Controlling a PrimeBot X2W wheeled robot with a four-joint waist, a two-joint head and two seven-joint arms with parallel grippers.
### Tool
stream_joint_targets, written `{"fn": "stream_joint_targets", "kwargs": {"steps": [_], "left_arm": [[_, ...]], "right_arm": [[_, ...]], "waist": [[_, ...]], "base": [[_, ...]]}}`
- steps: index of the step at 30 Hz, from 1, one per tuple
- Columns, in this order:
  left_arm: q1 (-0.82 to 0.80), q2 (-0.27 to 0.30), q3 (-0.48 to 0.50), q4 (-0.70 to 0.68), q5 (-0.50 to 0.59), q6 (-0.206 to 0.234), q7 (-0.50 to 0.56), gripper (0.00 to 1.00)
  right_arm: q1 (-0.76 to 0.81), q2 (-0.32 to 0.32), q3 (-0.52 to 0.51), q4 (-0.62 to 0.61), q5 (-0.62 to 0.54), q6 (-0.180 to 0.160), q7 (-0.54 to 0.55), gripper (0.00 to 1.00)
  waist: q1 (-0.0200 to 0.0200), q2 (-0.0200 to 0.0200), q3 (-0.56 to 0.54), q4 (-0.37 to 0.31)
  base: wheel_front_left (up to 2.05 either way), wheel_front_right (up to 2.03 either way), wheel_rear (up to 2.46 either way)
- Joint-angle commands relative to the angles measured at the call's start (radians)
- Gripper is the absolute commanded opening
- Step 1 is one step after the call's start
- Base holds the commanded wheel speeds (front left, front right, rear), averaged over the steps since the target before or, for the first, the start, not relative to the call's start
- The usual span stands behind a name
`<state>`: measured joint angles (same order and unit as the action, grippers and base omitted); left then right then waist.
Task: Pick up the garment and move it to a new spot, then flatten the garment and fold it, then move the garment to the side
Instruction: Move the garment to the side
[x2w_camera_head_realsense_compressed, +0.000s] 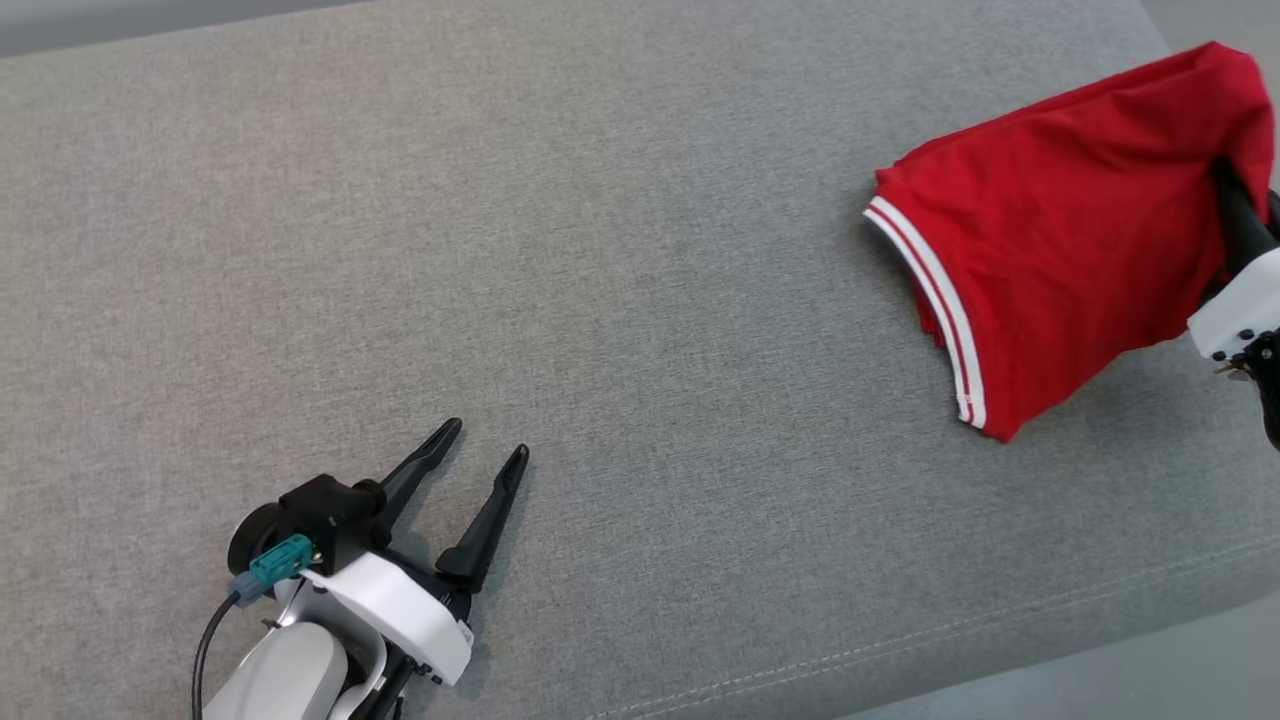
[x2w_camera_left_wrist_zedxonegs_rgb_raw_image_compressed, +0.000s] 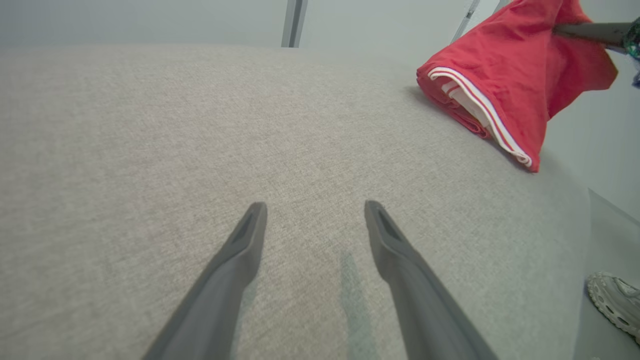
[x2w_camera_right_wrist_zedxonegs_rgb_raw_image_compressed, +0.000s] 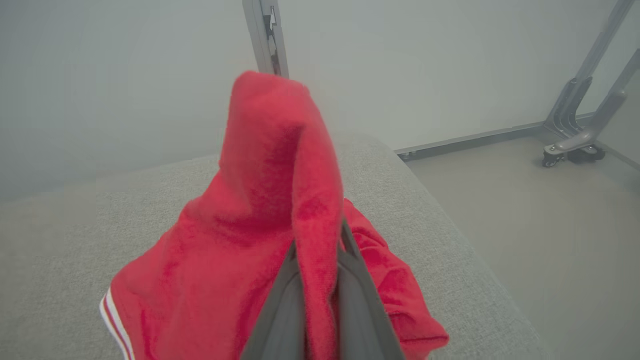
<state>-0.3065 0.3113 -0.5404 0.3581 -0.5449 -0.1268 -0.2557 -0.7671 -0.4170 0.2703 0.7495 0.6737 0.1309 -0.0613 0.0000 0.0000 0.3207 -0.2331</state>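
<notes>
We log one red shirt (x2w_camera_head_realsense_compressed: 1060, 250), upper right, pinched by our right gripper (x2w_camera_right_wrist_zedxonegs_rgb_raw_image_compressed: 320, 240); left gripper (x2w_camera_head_realsense_compressed: 487, 440), lower left, spread wide.

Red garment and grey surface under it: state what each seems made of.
Red garment: soft matte knit, probably cotton jersey; it drapes and creases limply. Grey surface: matte woven upholstery cloth, going by its flecked weave and stitched edge seam.

Head view steeply down onto grey cushion (x2w_camera_head_realsense_compressed: 600, 250); wrist views low along it; garment (x2w_camera_head_realsense_compressed: 1050, 250) common to all.
</notes>
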Motion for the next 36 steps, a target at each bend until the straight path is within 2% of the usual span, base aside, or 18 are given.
{"fn": "stream_joint_targets", "kwargs": {"steps": [1,2,3,4,7,12,17,22,36], "left_arm": [[-0.040,0.025,0.024,-0.019,0.003,-0.004,-0.006,1.00],[-0.044,0.026,0.019,-0.019,0.001,-0.004,-0.006,1.00],[-0.048,0.027,0.015,-0.018,-0.001,-0.004,-0.006,1.00],[-0.052,0.029,0.011,-0.018,-0.002,-0.004,-0.006,1.00],[-0.061,0.034,-0.002,-0.019,-0.006,-0.004,-0.006,1.00],[-0.070,0.027,-0.023,-0.014,-0.012,-0.004,-0.006,1.00],[-0.063,0.005,0.007,-0.008,-0.010,-0.004,-0.006,1.00],[-0.046,-0.016,0.036,0.000,-0.001,-0.004,-0.006,1.00],[0.043,-0.080,0.184,0.010,0.064,0.013,-0.006,1.00]], "right_arm": [[-0.020,-0.013,-0.012,0.007,-0.026,0.000,-0.012,0.00],[-0.030,-0.007,-0.030,0.032,-0.048,0.000,-0.027,0.00],[-0.040,0.005,-0.047,0.055,-0.063,0.000,-0.038,0.39],[-0.051,0.015,-0.061,0.076,-0.082,0.000,-0.052,0.99],[-0.083,0.034,-0.123,0.159,-0.152,0.000,-0.098,1.00],[-0.125,0.001,-0.263,0.318,-0.315,0.000,-0.163,1.00],[-0.131,0.003,-0.380,0.371,-0.459,0.000,-0.194,1.00],[-0.085,0.046,-0.395,0.293,-0.519,0.000,-0.199,1.00],[0.272,0.207,-0.386,-0.119,-0.562,0.000,-0.200,1.00]], "waist": [[0.0000,0.0000,0.011,0.010],[0.0000,0.0000,0.016,0.015],[0.0000,0.0000,0.020,0.019],[0.0000,0.0000,0.026,0.022],[0.0000,0.0000,0.036,0.033],[0.0000,0.0000,0.024,0.055],[0.0000,0.0000,-0.026,0.075],[0.0000,0.0000,-0.066,0.096],[0.0000,0.0000,-0.204,0.225]], "base": [[0.00,0.00,0.00],[0.00,0.00,0.00],[0.00,0.00,0.00],[0.00,0.00,0.00],[0.00,0.00,0.00],[0.00,0.00,0.00],[0.00,0.00,0.00],[0.00,0.00,0.00],[0.00,0.00,0.00]]}}
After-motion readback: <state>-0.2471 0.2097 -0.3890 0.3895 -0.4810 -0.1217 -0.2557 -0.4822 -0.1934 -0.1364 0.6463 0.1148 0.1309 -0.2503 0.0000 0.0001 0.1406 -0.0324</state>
